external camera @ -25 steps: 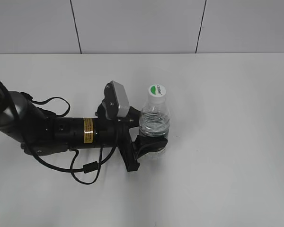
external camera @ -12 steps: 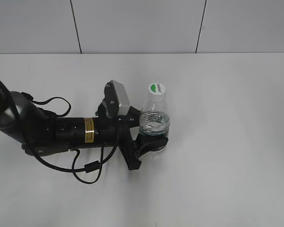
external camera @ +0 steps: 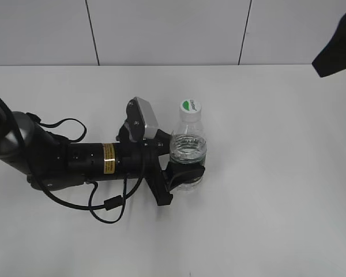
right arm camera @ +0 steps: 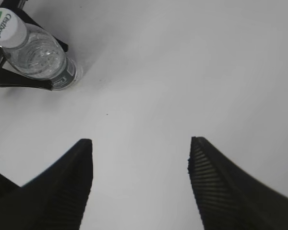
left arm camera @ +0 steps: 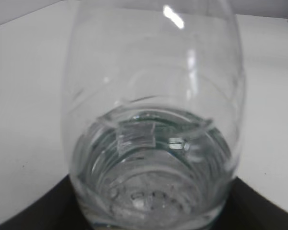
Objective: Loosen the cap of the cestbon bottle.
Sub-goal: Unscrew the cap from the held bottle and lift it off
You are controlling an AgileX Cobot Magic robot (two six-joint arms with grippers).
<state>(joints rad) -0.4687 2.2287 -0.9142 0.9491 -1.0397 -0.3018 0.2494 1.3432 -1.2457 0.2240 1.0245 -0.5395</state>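
The cestbon bottle [external camera: 188, 154], clear plastic with water in it, stands upright on the white table. Its white cap [external camera: 190, 108] with a green mark is on the neck. My left gripper [external camera: 184, 176] is shut around the bottle's lower body, hiding most of the label. The left wrist view is filled by the bottle [left arm camera: 153, 120] between the jaws. In the right wrist view the bottle [right arm camera: 41, 60] and the cap [right arm camera: 5, 26] are at the top left, and my right gripper [right arm camera: 140, 146] is open and empty, well away from them. A dark part of the right arm [external camera: 337, 49] shows at the top right.
The left arm [external camera: 75, 161] lies low across the left of the table with a looping black cable [external camera: 106, 205]. A grey tiled wall [external camera: 173, 32] stands behind the table's far edge.
The right arm has come into view at the top right corner. The bottle and left gripper have shifted very slightly; the grip is unchanged.
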